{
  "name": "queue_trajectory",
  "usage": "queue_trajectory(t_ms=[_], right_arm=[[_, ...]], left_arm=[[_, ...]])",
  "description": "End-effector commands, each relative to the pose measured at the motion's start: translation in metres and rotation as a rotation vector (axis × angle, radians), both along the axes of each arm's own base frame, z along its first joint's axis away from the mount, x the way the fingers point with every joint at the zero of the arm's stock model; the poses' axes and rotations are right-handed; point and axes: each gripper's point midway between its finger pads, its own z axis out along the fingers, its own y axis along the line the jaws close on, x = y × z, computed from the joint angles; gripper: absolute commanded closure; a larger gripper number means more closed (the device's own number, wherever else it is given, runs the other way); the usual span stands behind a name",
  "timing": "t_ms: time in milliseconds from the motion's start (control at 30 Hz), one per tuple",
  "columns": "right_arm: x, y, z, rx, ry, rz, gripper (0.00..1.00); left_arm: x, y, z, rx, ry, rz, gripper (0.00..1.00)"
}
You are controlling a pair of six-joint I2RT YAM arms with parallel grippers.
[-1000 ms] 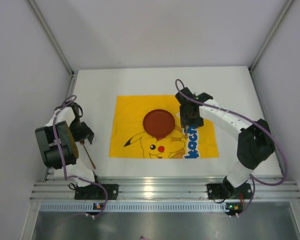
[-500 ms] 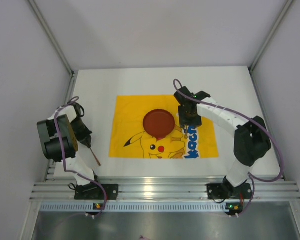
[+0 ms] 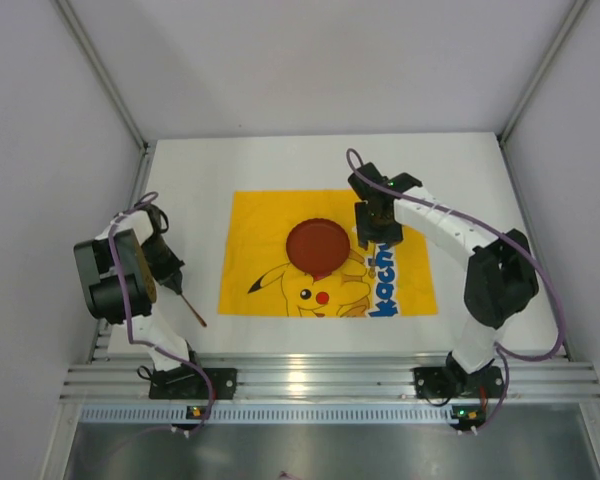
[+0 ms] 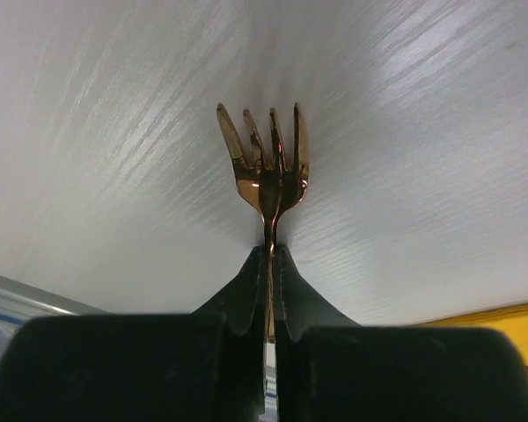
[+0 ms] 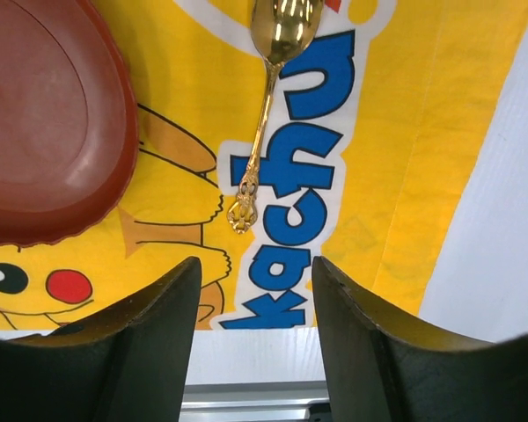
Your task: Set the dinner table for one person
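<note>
My left gripper [image 4: 270,251] is shut on the neck of a copper-coloured fork [image 4: 266,158], whose tines point away over the white dinner table [image 4: 114,132]. From above, this gripper [image 3: 170,272] sits at the table's left edge, left of the yellow mat [image 3: 410,290], and the fork's handle [image 3: 193,312] sticks out toward the near rail. My right gripper [image 5: 255,264] hangs open over the mat with nothing between its fingers. Just ahead of it a gold spoon [image 5: 266,97] lies on the blue lettering, right of the red-brown plate [image 5: 44,132]. From above, the right gripper [image 3: 377,228] is beside the plate [image 3: 317,246].
The Pikachu mat lies in the middle of the dinner table [image 3: 280,160]. A ribbed aluminium rail [image 3: 320,380] runs along the near edge with both arm bases on it. Grey walls and slanted frame posts [image 3: 100,70] close in the left, right and far sides.
The left gripper has closed from open onto the fork, and the fork's handle has swung slightly. The right gripper has drifted a little toward the far side, still open.
</note>
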Motion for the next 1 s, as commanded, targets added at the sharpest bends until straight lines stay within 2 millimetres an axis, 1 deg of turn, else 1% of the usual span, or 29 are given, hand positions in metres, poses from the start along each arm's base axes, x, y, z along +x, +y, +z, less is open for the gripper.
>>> queue_trajectory(t_ms=[0,33,67,133,167,200,233,267,300,333,367,400,433,467,500,533,567,600,633,700,833,933,967], right_arm=[[0.017,0.004,0.017,0.006,-0.041,0.005,0.45],[0.019,0.005,0.017,0.01,-0.042,0.008,0.43],[0.021,0.007,0.02,0.015,-0.049,0.009,0.43],[0.025,0.009,0.026,0.019,-0.067,0.015,0.41],[0.027,0.008,0.027,0.018,-0.074,0.013,0.41],[0.027,0.008,0.028,0.015,-0.076,0.019,0.41],[0.027,0.007,0.03,0.015,-0.086,0.018,0.41],[0.027,0.005,0.031,0.011,-0.09,0.018,0.41],[0.025,0.002,0.03,0.002,-0.087,0.019,0.41],[0.024,-0.002,0.034,0.0,-0.102,0.011,0.41],[0.023,-0.004,0.035,0.002,-0.11,0.007,0.41],[0.018,-0.009,0.035,-0.001,-0.109,-0.001,0.41],[0.015,-0.012,0.034,-0.002,-0.11,-0.004,0.41],[0.013,-0.015,0.034,0.0,-0.112,-0.012,0.41],[0.009,-0.02,0.034,0.005,-0.116,-0.028,0.41],[0.006,-0.023,0.032,0.007,-0.114,-0.035,0.41],[0.004,-0.026,0.031,0.006,-0.111,-0.041,0.41],[-0.001,-0.03,0.026,0.001,-0.101,-0.051,0.41],[-0.002,-0.032,0.03,0.011,-0.113,-0.057,0.41],[-0.009,-0.039,0.028,0.014,-0.114,-0.07,0.41],[-0.013,-0.047,0.024,0.025,-0.114,-0.083,0.41],[-0.014,-0.049,0.021,0.022,-0.103,-0.076,0.41],[-0.013,-0.048,0.021,0.02,-0.101,-0.069,0.41]], left_arm=[[0.043,0.002,0.016,0.027,-0.198,-0.016,1.0],[0.059,-0.004,0.032,0.015,-0.267,-0.032,1.0],[0.069,-0.018,0.04,0.007,-0.297,-0.072,1.0],[0.088,-0.037,0.055,0.006,-0.363,-0.135,1.0],[0.106,-0.055,0.067,-0.027,-0.427,-0.181,1.0],[0.114,-0.088,0.072,-0.041,-0.448,-0.279,1.0],[0.12,-0.107,0.072,-0.049,-0.453,-0.337,1.0],[0.131,-0.122,0.08,-0.042,-0.48,-0.382,1.0],[0.132,-0.153,0.078,-0.064,-0.477,-0.45,1.0],[0.134,-0.168,0.07,-0.088,-0.465,-0.479,1.0],[0.134,-0.193,0.07,-0.115,-0.469,-0.534,1.0],[0.135,-0.204,0.06,-0.125,-0.45,-0.549,1.0],[0.138,-0.215,0.059,-0.136,-0.455,-0.573,1.0],[0.135,-0.231,0.055,-0.142,-0.446,-0.615,1.0],[0.134,-0.233,0.051,-0.119,-0.432,-0.633,1.0],[0.136,-0.238,0.044,-0.117,-0.414,-0.648,1.0],[0.135,-0.244,0.041,-0.114,-0.405,-0.671,1.0],[0.137,-0.24,0.038,-0.07,-0.397,-0.673,1.0],[0.136,-0.24,0.034,-0.057,-0.37,-0.675,1.0],[0.137,-0.238,0.031,-0.038,-0.351,-0.677,1.0],[0.141,-0.237,0.028,0.005,-0.345,-0.702,1.0],[0.143,-0.241,0.026,0.019,-0.346,-0.724,1.0],[0.144,-0.245,0.027,0.016,-0.355,-0.734,1.0]])
